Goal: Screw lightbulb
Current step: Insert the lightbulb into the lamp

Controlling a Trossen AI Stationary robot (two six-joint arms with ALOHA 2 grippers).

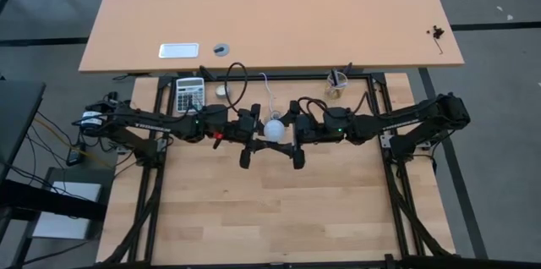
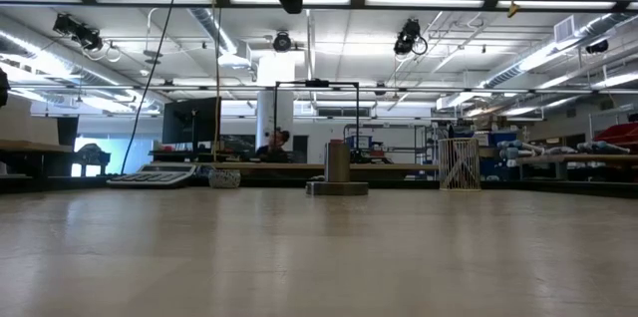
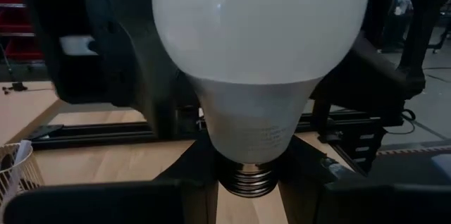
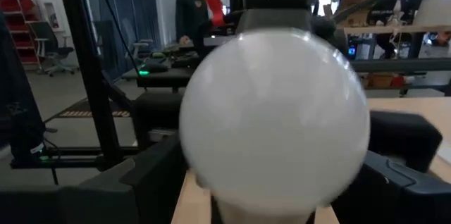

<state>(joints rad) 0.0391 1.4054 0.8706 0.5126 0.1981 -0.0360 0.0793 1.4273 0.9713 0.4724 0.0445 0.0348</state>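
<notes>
The white lightbulb [image 1: 275,128] is held high above the table's middle, standing upright. Its grey screw end [image 3: 246,178] points down toward the table and its globe [image 4: 275,118] up. My left gripper [image 1: 260,128] is shut on the screw end. My right gripper [image 1: 289,129] faces it from the right, open, with a finger on either side of the globe; I cannot tell whether they touch it. The grey socket [image 2: 337,172] stands upright on the table, hidden in the high view except for its white cord [image 1: 266,91]. My left gripper pinches the bulb at its grey screw end [image 3: 245,182] between its two fingers [image 3: 190,189]. The fingers come level from the table's left, across the bulb's axis. The bulb stands upright between the fingertips, globe up, lifted clear of the table.
A calculator [image 1: 189,93] lies at the table's far left, and a small wire basket [image 1: 338,83] stands at the far right. A second, longer table [image 1: 270,15] stands beyond the far edge. A person [image 4: 190,13] stands in the room behind.
</notes>
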